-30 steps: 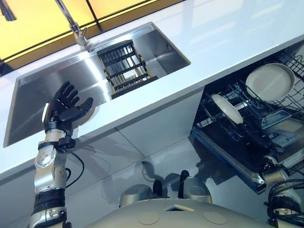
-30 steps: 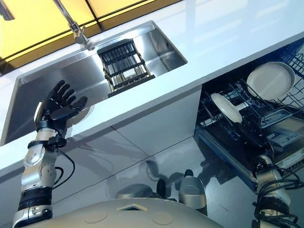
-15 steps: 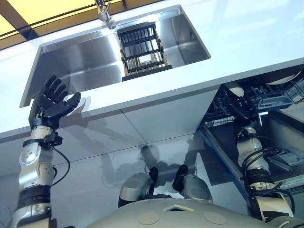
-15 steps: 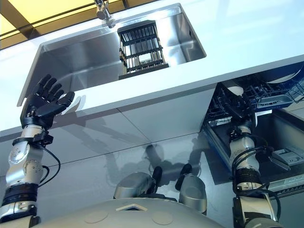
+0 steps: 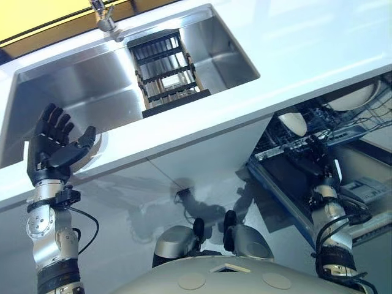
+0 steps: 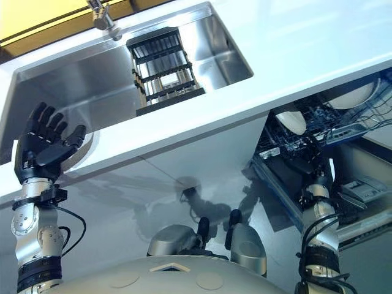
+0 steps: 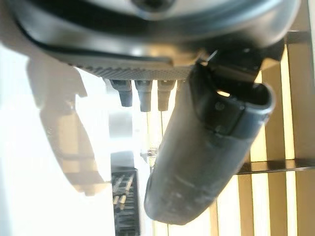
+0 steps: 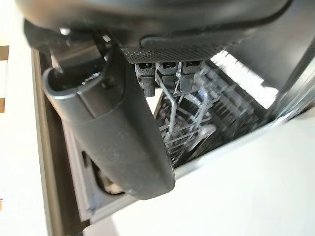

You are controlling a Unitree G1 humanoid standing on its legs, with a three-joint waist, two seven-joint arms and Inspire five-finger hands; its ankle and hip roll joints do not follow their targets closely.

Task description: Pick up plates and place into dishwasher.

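Two white plates stand in the open dishwasher's wire rack [image 5: 331, 124]: one near plate [image 5: 293, 122] and one further back [image 5: 356, 97]. My right hand [image 5: 308, 160] is at the rack's front edge, below the near plate, fingers straight and holding nothing; in the right wrist view its thumb [image 8: 110, 125] points at the rack wires [image 8: 189, 125]. My left hand [image 5: 54, 144] is raised, open and empty, before the counter's front edge by the sink's left corner. A pale curved rim [image 5: 95, 154] shows just behind it; I cannot tell what it is.
A steel sink [image 5: 73, 92] is set in the white counter [image 5: 294, 43], with a black dish rack [image 5: 164, 73] inside it and a faucet [image 5: 104, 15] behind. White cabinet fronts [image 5: 202, 159] run below. The dishwasher door [image 5: 278, 193] hangs open at the right.
The whole picture has shifted, so the camera moved. My right arm has moved a little way at about the same height by the dishwasher rack. The left hand stays raised and open.
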